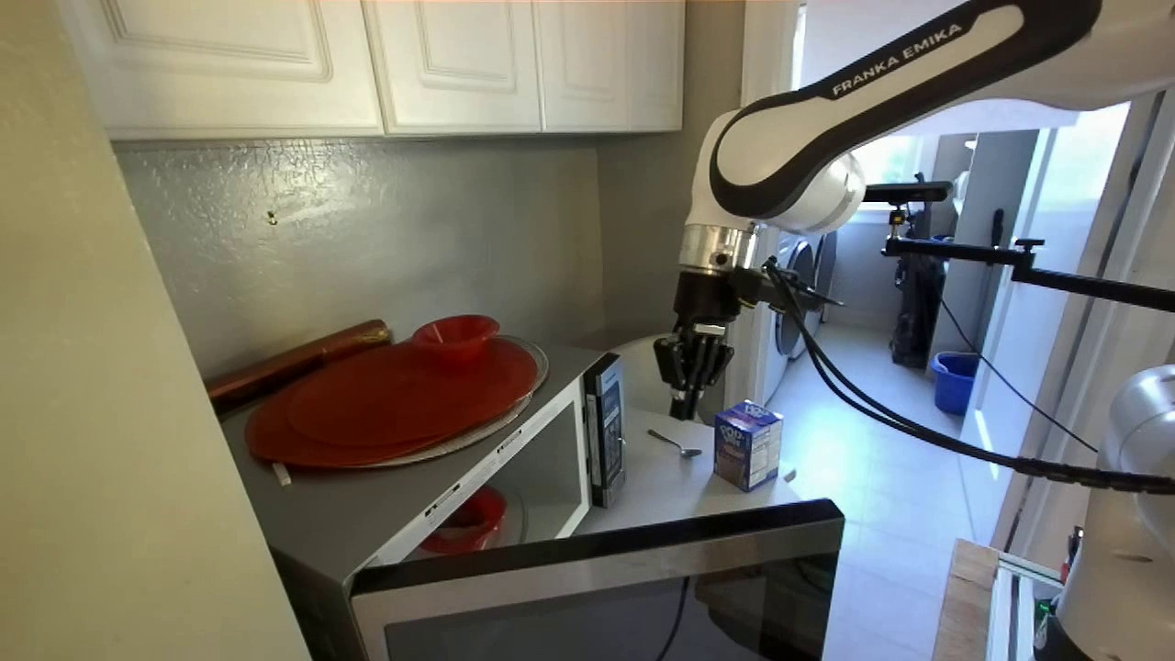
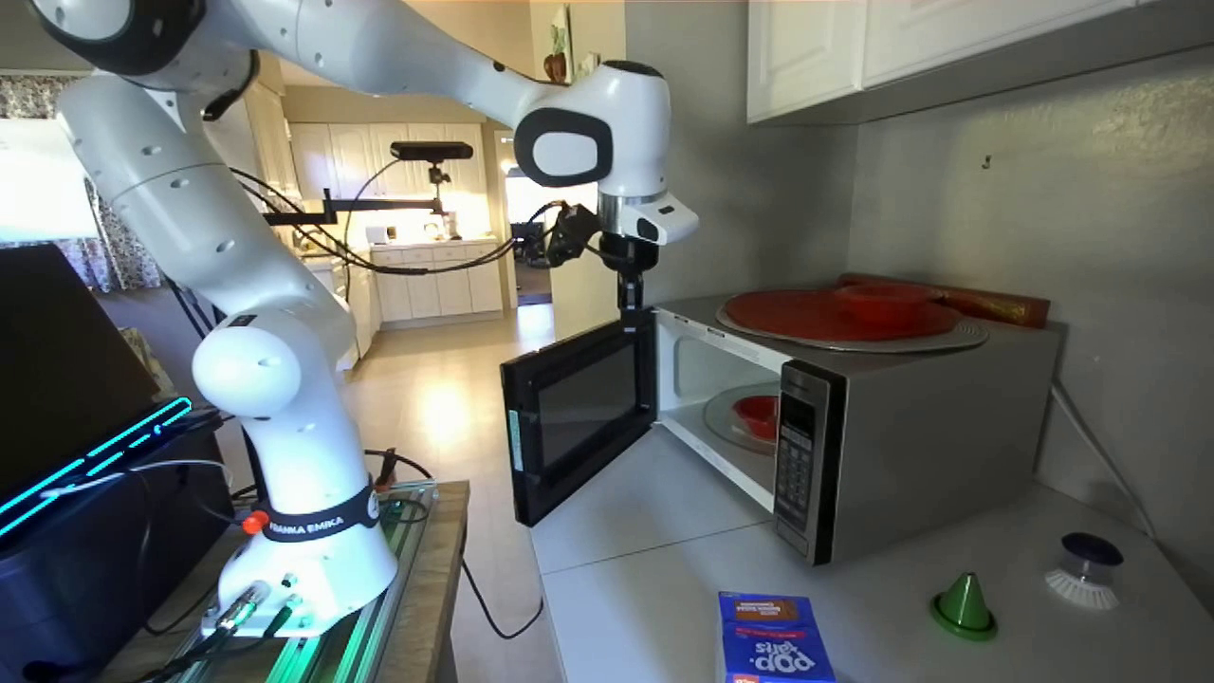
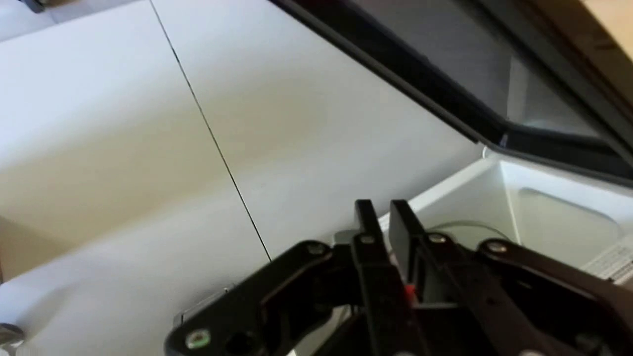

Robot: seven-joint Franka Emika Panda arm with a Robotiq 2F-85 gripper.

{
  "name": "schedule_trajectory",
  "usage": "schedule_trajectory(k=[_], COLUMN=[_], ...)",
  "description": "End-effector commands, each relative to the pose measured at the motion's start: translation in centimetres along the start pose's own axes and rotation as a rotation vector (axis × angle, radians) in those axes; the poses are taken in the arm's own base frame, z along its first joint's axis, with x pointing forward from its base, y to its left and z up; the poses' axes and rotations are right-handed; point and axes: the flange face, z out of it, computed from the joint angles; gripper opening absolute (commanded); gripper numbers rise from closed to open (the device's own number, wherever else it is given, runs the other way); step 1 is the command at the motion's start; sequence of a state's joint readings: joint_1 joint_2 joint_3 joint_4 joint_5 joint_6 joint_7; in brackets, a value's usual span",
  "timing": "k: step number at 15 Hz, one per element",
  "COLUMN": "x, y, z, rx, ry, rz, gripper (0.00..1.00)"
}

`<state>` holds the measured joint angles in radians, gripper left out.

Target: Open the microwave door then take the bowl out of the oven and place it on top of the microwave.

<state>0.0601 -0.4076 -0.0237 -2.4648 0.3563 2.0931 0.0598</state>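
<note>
The microwave [image 1: 303, 514] has its door [image 2: 579, 417] swung open; the door also shows in an exterior view [image 1: 597, 606] and in the wrist view [image 3: 445, 99]. A red bowl [image 2: 757, 415] sits inside on the glass turntable, and it also shows in an exterior view [image 1: 477, 521]. In the wrist view only a red sliver [image 3: 410, 292] shows between my fingers. My gripper [image 3: 383, 210] points down in front of the microwave opening, outside the cavity. Its fingers stand a small gap apart with nothing between them. It also shows in both exterior views [image 1: 685, 404] [image 2: 630, 321].
Red round mats [image 1: 367, 413] on a glass plate, a small red bowl-like piece [image 1: 457, 335] and a brown roll [image 1: 312, 363] lie on the microwave. On the counter are a Pop-Tarts box [image 2: 773, 640], a spoon [image 1: 677, 444], a green cone [image 2: 965, 607] and a brush [image 2: 1086, 569]. Cabinets [image 1: 450, 64] hang above.
</note>
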Motion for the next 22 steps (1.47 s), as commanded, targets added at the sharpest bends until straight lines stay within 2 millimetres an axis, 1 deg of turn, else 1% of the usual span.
schedule_trajectory(k=[1, 4, 6, 8, 9, 10, 11, 12, 13, 18, 20, 22], x=[1.8, 3.6, 4.3, 4.8, 4.9, 5.0, 4.4, 4.4, 4.4, 4.5, 5.1, 5.2], y=[-0.1, 0.6, 0.9, 1.0, 1.1, 1.1, 1.3, 1.4, 1.5, 1.5, 1.1, 0.9], z=[3.1, 6.2, 8.0, 9.7, 10.5, 11.2, 10.1, 10.7, 10.8, 10.5, 11.1, 11.8], rx=[0.070, 0.081, 0.108, 0.135, 0.151, 0.167, 0.133, 0.131, 0.129, 0.132, 0.165, 0.195], ry=[0.126, 0.208, 0.229, 0.229, 0.220, 0.209, 0.207, 0.198, 0.196, 0.201, 0.208, 0.193], rz=[0.103, 0.172, 0.231, 0.280, 0.296, 0.306, 0.285, 0.286, 0.287, 0.287, 0.302, 0.313], gripper=[0.46, 0.68, 0.80, 0.95, 0.99, 1.00, 1.00, 0.97, 1.00, 1.00, 1.00, 1.00])
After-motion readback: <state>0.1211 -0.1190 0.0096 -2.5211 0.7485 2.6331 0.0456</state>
